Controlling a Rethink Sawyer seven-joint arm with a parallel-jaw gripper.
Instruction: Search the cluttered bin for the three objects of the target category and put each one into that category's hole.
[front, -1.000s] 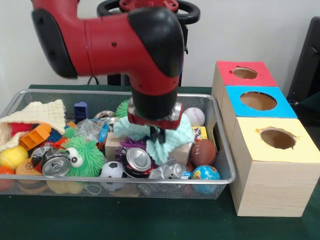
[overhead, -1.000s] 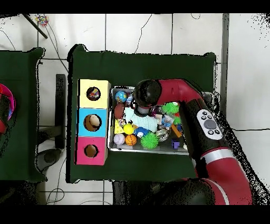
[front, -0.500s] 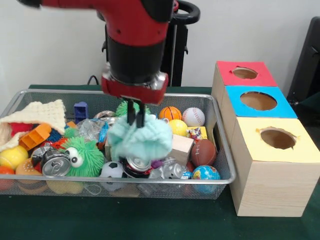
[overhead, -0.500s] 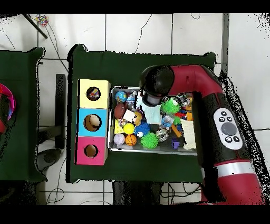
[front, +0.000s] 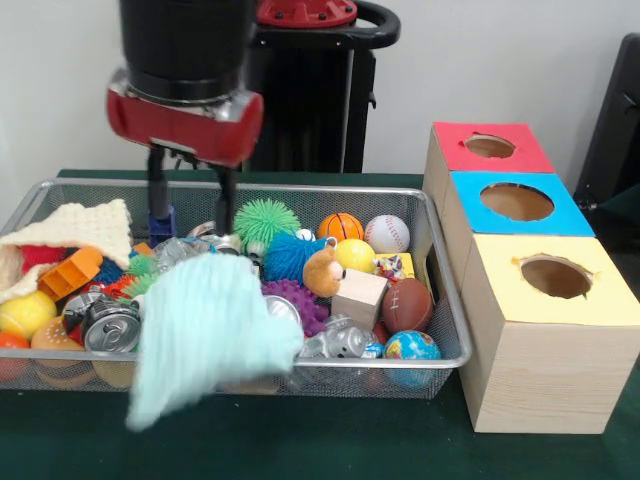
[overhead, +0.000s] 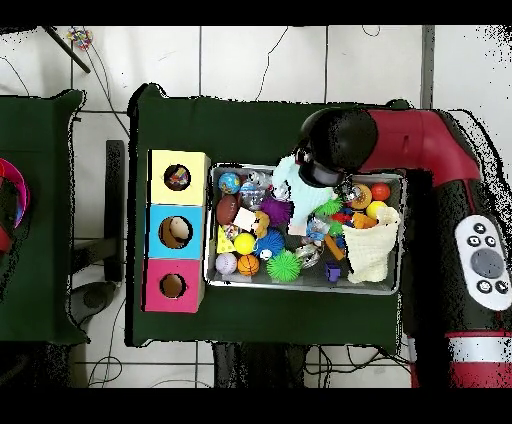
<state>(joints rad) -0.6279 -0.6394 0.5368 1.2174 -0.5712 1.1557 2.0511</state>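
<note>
My gripper hangs open over the left middle of the wire bin, its two black fingers spread apart with nothing between them. Below it a mint-green fuzzy cloth shows blurred in the air in front of the bin's near wall, free of the fingers. In the overhead view the same cloth lies at the bin's edge beside the arm's black head. Three boxes with holes stand beside the bin: red, blue, yellow.
The bin holds a basketball, a baseball, a football, a globe ball, crushed cans, spiky toys, a wooden block and a cream knitted cloth.
The gripper rose and swung left with the mint cloth, then opened. The cloth left the fingers and dropped toward the bin's near side, uncovering the toys beneath.
</note>
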